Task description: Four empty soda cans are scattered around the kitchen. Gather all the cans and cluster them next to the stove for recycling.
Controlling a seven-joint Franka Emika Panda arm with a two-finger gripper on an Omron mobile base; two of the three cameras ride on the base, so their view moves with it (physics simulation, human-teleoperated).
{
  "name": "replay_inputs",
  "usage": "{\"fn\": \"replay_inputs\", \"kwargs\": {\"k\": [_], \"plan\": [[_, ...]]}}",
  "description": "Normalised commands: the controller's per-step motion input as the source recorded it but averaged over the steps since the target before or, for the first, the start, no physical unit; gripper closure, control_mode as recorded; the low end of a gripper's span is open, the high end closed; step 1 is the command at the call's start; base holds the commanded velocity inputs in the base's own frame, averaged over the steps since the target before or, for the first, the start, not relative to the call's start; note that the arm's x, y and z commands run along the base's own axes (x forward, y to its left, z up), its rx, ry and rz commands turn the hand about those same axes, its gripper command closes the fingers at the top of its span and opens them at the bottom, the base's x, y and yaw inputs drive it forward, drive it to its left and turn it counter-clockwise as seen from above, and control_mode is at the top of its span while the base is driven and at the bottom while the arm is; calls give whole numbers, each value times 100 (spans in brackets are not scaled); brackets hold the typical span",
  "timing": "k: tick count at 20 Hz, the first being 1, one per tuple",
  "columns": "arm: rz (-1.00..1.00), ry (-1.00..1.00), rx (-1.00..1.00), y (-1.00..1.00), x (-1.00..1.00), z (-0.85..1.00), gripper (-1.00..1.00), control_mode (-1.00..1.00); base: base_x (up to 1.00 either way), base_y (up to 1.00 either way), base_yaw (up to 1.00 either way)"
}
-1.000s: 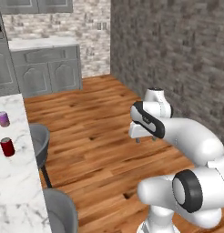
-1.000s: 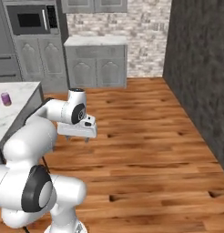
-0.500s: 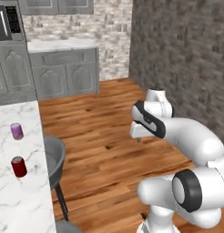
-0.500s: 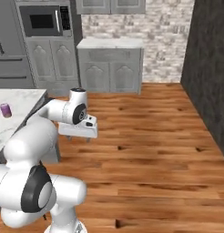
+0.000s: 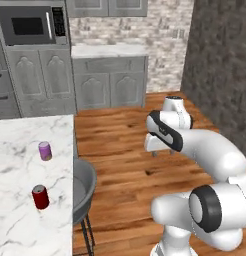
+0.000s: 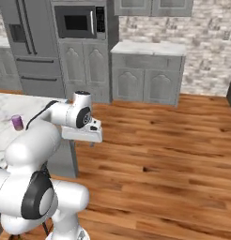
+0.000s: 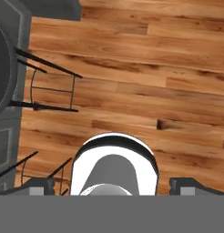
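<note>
Two soda cans stand upright on the white marble island (image 5: 20,230): a purplish-pink can (image 5: 44,150) and, nearer to me, a red can (image 5: 40,196). The pink can (image 6: 17,122) also shows at the left edge of the right base view. My gripper (image 5: 162,152) hangs folded in front of my body, pointing down at the wooden floor, well to the right of the island and far from both cans. In the hand view the gripper (image 7: 114,186) is open, its fingertips (image 7: 38,186) wide apart with nothing between them. The stove is out of view.
A grey stool (image 5: 83,184) stands against the island's right edge, between me and the cans; its seat and legs appear as the stool (image 7: 4,68) below the hand. Grey cabinets (image 5: 110,82), a black microwave (image 5: 32,25) and a fridge (image 6: 23,33) line the back wall. Open wooden floor (image 6: 173,154) lies ahead.
The whole picture has shifted: the base has moved, bringing the island, microwave and cabinets further into view. The arm keeps the same folded pose and the gripper stays open.
</note>
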Motion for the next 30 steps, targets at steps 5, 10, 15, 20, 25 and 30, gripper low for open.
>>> {"fn": "replay_inputs", "kwargs": {"k": [5,10,15,20,25,30], "plan": [[0,0,0,0,0,0,-100,100,60,0,46],[0,0,0,0,0,0,-100,100,40,1,61],[0,0,0,0,0,0,-100,100,-2,8,69],[0,0,0,0,0,0,-100,100,-1,11,56],[0,0,0,0,0,0,-100,100,11,2,44],[0,0,0,0,0,0,-100,100,20,0,37]]}}
